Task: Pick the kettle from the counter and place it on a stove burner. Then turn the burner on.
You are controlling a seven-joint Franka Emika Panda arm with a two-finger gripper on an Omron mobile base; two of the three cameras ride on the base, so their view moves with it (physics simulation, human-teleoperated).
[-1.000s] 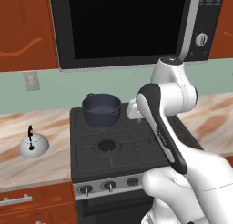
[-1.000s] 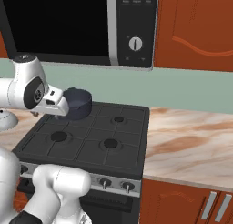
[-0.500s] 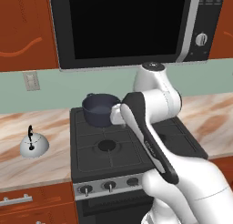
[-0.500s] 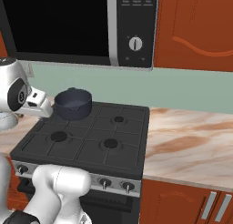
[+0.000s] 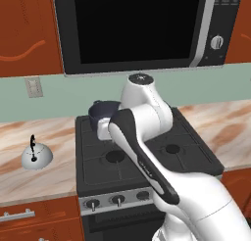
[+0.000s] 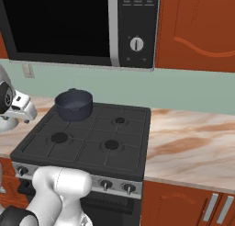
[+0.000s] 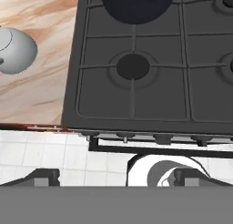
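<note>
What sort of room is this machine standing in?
A home kitchen, rendered by computer, it seems. A gas stove with a pot on it sits under a built-in microwave, and a kettle stands on the stone counter.

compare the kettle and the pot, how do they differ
The kettle is silvery-white and dome-shaped; the pot is dark blue-grey with straight sides. The kettle is smaller and has a thin upright black handle; the pot has side handles. The kettle sits on the counter; the pot sits on the cooktop. Both stand upright.
</note>
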